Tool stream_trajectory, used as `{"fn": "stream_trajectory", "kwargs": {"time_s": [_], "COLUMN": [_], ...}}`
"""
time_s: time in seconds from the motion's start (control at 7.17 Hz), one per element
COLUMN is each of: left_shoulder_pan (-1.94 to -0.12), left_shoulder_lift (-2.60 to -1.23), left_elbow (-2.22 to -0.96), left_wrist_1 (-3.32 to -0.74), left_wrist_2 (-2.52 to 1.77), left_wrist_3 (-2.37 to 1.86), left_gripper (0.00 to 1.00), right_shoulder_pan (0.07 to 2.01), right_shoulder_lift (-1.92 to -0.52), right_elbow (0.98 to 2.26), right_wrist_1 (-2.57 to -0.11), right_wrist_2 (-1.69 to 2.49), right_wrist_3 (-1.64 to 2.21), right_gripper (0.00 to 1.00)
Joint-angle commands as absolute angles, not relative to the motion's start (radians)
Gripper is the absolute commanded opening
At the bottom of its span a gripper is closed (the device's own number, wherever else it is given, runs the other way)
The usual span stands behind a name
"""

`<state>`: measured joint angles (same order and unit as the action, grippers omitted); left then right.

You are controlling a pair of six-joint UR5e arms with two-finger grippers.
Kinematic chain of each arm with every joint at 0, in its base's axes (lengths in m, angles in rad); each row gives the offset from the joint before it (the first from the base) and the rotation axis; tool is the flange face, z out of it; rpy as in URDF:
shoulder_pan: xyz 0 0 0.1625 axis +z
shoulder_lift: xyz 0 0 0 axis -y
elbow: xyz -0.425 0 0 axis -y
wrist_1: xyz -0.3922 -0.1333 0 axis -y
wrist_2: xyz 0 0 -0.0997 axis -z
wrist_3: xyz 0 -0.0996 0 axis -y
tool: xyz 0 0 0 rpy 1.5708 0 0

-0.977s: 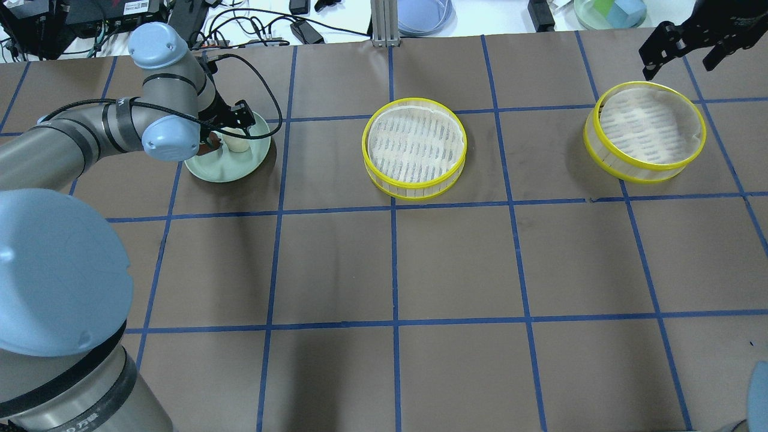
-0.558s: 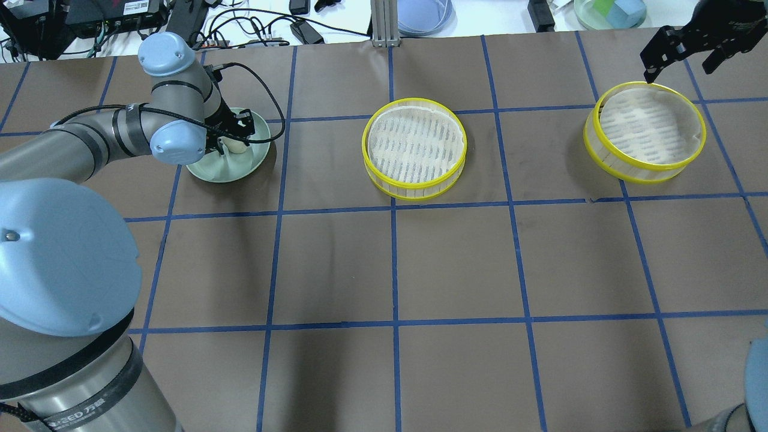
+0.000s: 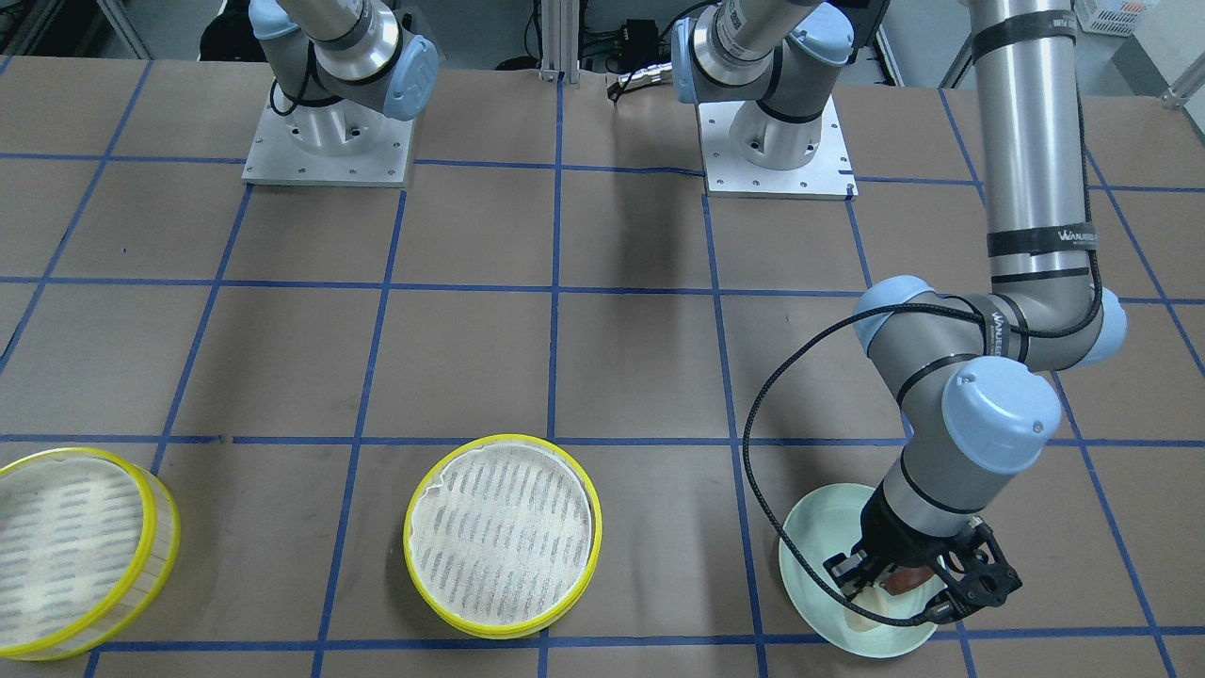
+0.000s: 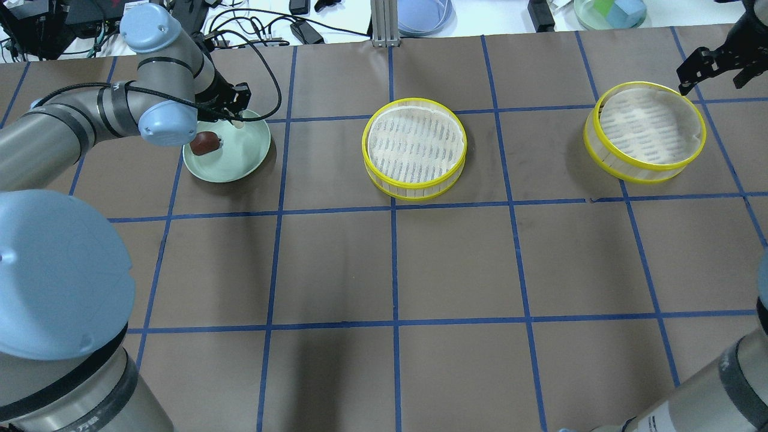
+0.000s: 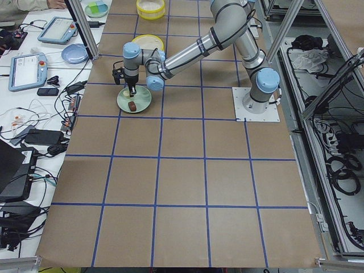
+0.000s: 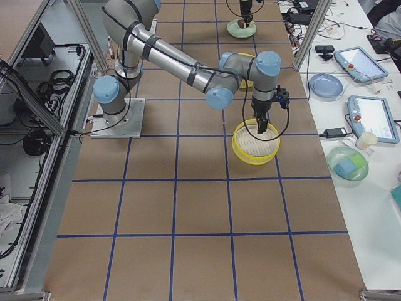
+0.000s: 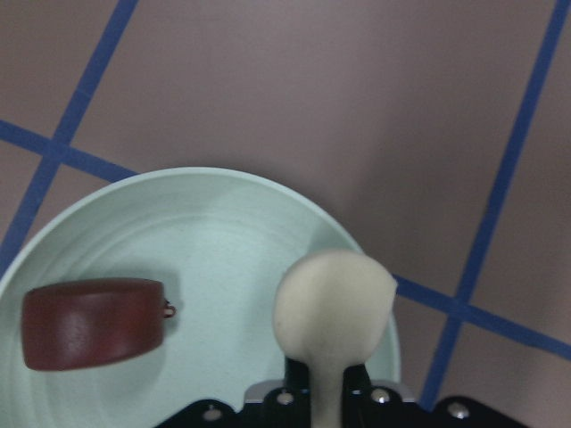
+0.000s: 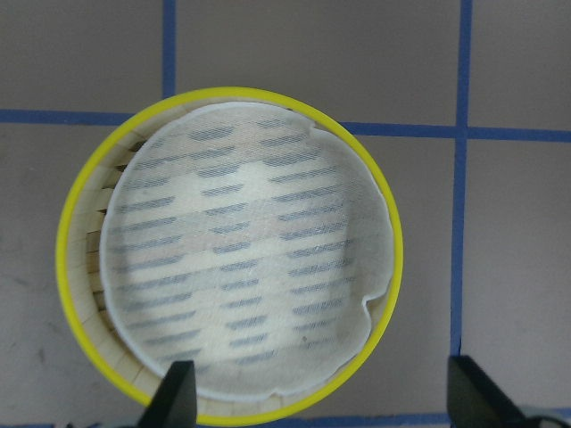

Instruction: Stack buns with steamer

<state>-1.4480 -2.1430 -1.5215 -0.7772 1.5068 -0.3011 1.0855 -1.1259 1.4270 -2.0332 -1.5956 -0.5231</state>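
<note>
The left tool [image 7: 328,397] grips the white bun [image 7: 335,299] over the green plate [image 7: 223,223], upper left in the overhead view, where the brown bun [image 7: 94,323] lies. The right tool [image 8: 326,401] hangs spread wide above the right-hand tray [image 8: 67,259]. That tray and the middle tray [image 4: 367,156] sit empty and apart on the counter [image 4: 336,264], so nearly everything remains.

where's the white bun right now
Left wrist view: the white bun is pinched in the fingers of the left gripper, over the green plate, right of the brown bun.

light: bright, even | shadows: soft, broad bands on table [image 4: 456,264] | blur: left wrist view soft
</note>
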Motion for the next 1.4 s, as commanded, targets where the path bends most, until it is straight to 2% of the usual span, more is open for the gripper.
{"fn": "stream_trajectory", "kwargs": {"time_s": [0.0, 0.14, 0.28, 0.42, 0.56, 0.7, 0.84, 0.98, 1.12, 1.26], "left_shoulder_pan": [-1.55, -1.621, -1.676, -1.734, -1.797, -1.845, -1.883, -1.89, -1.888, -1.887], "left_shoulder_lift": [-2.085, -2.091, -2.092, -2.117, -2.132, -2.137, -2.137, -2.138, -2.147, -2.151], "left_elbow": [-1.516, -1.519, -1.519, -1.531, -1.531, -1.532, -1.532, -1.542, -1.567, -1.571], "left_wrist_1": [-0.764, -0.715, -0.692, -0.666, -0.66, -0.661, -0.663, -0.666, -0.663, -0.664], "left_wrist_2": [1.482, 1.479, 1.476, 1.471, 1.436, 1.433, 1.434, 1.434, 1.442, 1.448], "left_wrist_3": [-0.499, -0.685, -0.847, -0.959, -1.044, -1.118, -1.161, -1.146, -1.103, -1.018], "left_gripper": [0.0, 0.0, 0.0, 0.0, 0.0, 0.0, 0.0, 0.09, 0.75, 1.0], "right_shoulder_pan": [1.036, 1.023, 1.003, 1.0, 1.0, 1.0, 1.0, 1.0, 1.0, 1.0], "right_shoulder_lift": [-1.022, -0.994, -0.968, -0.96, -0.948, -0.936, -0.933, -0.939, -0.936, -0.934], "right_elbow": [1.427, 1.427, 1.427, 1.43, 1.434, 1.443, 1.443, 1.442, 1.442, 1.442], "right_wrist_1": [-2.177, -2.181, -2.187, -2.189, -2.187, -2.186, -2.186, -2.184, -2.184, -2.184], "right_wrist_2": [-1.589, -1.588, -1.589, -1.589, -1.589, -1.586, -1.588, -1.589, -1.589, -1.589], "right_wrist_3": [-0.59, -0.594, -0.615, -0.624, -0.624, -0.63, -0.634, -0.637, -0.644, -0.643], "right_gripper": [0.99, 0.98, 0.91, 0.9, 0.83, 0.81, 0.71, 0.68, 0.46, 0.38]}}
